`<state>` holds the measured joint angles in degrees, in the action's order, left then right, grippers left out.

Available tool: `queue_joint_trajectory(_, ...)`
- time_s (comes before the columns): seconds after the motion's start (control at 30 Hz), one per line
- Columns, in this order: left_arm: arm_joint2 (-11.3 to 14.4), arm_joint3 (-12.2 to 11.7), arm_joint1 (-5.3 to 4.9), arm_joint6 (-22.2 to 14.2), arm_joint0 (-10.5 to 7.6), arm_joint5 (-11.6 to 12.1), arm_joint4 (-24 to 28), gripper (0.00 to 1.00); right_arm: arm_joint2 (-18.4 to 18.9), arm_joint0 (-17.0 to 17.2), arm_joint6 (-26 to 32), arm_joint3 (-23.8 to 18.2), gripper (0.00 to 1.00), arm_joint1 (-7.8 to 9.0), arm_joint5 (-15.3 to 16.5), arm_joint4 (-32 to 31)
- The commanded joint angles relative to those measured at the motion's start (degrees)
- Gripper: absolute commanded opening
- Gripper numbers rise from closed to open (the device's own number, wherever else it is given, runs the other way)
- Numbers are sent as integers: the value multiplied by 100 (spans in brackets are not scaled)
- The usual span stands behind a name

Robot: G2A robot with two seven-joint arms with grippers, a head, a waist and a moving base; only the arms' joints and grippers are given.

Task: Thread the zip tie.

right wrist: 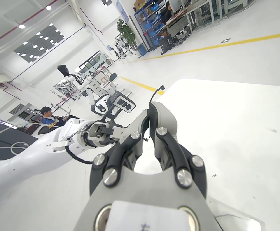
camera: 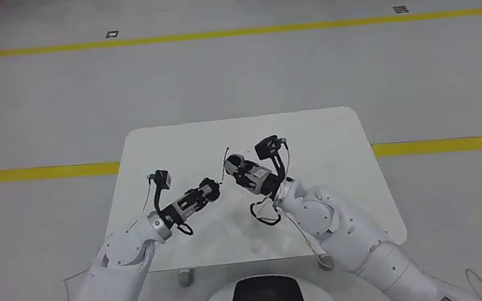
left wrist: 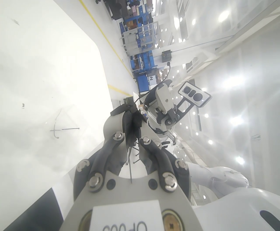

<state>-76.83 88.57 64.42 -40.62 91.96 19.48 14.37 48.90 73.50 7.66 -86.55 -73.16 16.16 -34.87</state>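
A thin black zip tie [camera: 226, 154] is held above the middle of the white table [camera: 318, 144], between both arms. My right gripper [camera: 230, 163] is shut on it. In the right wrist view the strap curves out past the closed gripper [right wrist: 149, 109], and the zip tie's [right wrist: 155, 93] square head is at the free end. My left gripper [camera: 216, 185] sits just beside the right one, tip to tip. In the left wrist view its gripper [left wrist: 131, 119] is shut, with the zip tie's strap [left wrist: 130, 168] running back between the fingers.
Two thin dark lines [left wrist: 59, 129], one curved and one straight, cross on the table surface; I cannot tell whether they are ties or shadows. The table's rounded far corner [right wrist: 181, 82] is close ahead of the right gripper. Yellow floor lines [camera: 231, 33] run beyond the table.
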Motion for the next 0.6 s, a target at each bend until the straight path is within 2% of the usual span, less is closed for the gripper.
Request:
queue_joint_trajectory(0.0,0,0,0,0,0,0,0,0,2,13,-7,-12,0,-5,2,-37)
queue_joint_trajectory(0.57,0,0,0,0,0,0,0,0,114,165,-91,-158,0,-29,19,-256)
